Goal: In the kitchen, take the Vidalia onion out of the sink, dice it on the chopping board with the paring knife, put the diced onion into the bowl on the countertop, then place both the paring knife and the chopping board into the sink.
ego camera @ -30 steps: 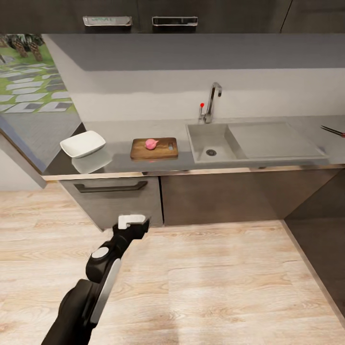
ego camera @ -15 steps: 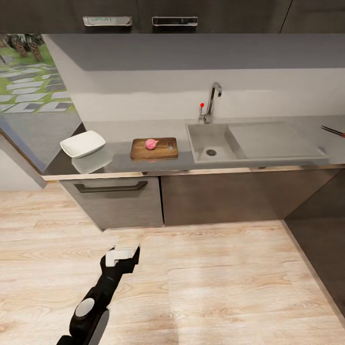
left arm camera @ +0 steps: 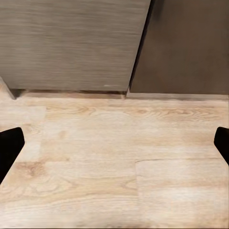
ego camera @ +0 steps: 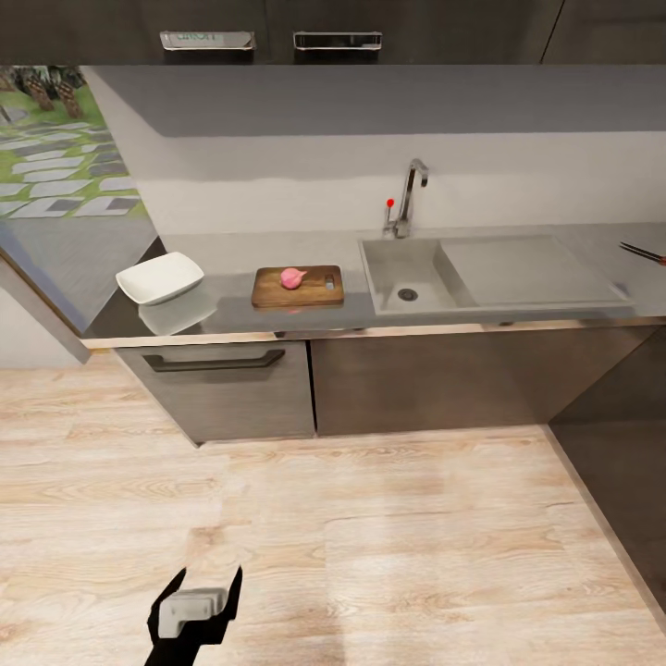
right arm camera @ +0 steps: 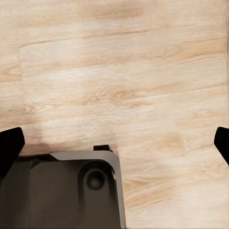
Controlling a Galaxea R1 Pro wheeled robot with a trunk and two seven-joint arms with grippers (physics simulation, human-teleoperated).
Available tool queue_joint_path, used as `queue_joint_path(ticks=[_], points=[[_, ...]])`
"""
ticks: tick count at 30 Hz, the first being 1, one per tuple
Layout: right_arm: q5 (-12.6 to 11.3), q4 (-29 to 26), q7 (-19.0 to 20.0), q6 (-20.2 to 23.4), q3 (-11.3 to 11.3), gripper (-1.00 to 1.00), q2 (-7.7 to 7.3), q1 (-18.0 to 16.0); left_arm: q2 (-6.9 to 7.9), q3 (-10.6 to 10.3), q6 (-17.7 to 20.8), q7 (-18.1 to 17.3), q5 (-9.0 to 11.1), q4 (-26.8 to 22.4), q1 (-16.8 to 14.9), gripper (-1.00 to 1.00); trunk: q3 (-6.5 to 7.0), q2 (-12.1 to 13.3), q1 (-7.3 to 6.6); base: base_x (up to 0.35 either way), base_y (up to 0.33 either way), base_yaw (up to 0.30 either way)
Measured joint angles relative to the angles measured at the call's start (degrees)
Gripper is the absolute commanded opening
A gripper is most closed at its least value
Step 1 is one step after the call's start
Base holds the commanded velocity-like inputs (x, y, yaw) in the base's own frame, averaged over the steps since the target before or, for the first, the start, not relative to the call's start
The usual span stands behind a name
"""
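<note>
The pink Vidalia onion (ego camera: 292, 277) rests on the wooden chopping board (ego camera: 297, 288), which lies on the grey countertop (ego camera: 231, 310) just left of the sink (ego camera: 421, 264). Further left on the countertop stands the white square bowl (ego camera: 160, 277). At the right edge of the head view, beyond the drainboard, lies the slim dark paring knife (ego camera: 641, 251), partly cut off. My left gripper (ego camera: 196, 597) hangs low over the floor, far from the counter; in its wrist view the left gripper (left arm camera: 114, 143) is open and empty. Over the floor, my right gripper (right arm camera: 114, 143) is open and empty too.
A chrome tap (ego camera: 409, 194) with a red knob stands behind the basin. Grey drawers with a bar handle (ego camera: 215, 361) and cabinet fronts close the counter below. Wooden floor (ego camera: 416, 536) lies between me and the counter. My dark base (right arm camera: 67, 191) appears in the right wrist view.
My left arm has drawn back and down, from just below the drawer front to the bottom edge of the head view. The things on the counter have not moved.
</note>
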Motion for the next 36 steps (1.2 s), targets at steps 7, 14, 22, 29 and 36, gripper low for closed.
queue_joint_path(ticks=[7, 14, 22, 29, 36], points=[[0.01, -3.18, 0.06, 0.00, -0.01, 1.00, 0.05, -0.15, 0.96, 0.03, -4.68, 0.12, 0.02, 3.35, 3.70, 1.00, 0.00, 0.00, 0.00, 0.000, 0.000, 0.000], [-0.06, -3.12, 0.11, 0.00, -0.04, 1.00, 0.06, -0.17, 1.23, 0.25, -7.90, 0.03, 0.04, 12.01, 4.56, 1.00, 0.18, 0.00, 0.00, 0.000, 0.000, 0.000], [-0.08, -2.83, 0.04, 0.08, -0.09, 1.00, 0.12, -0.14, 1.15, 0.68, -15.44, 0.41, 0.10, 25.54, 4.64, 1.00, 0.82, 0.00, 0.00, 0.000, 0.000, -0.102], [-0.08, -2.80, 0.03, 0.08, -0.09, 1.00, 0.14, -0.16, 0.92, 3.77, -15.76, 0.46, 0.22, 27.78, 4.65, 1.00, 1.34, 0.00, 0.00, 0.000, 0.000, -0.217], [-0.04, -1.91, 0.07, 0.05, -0.15, 1.00, 0.14, -0.15, 0.59, 5.14, -15.78, 0.45, 0.22, 29.53, 4.65, 1.00, 1.85, 0.00, 0.00, 0.000, 0.000, -0.225]])
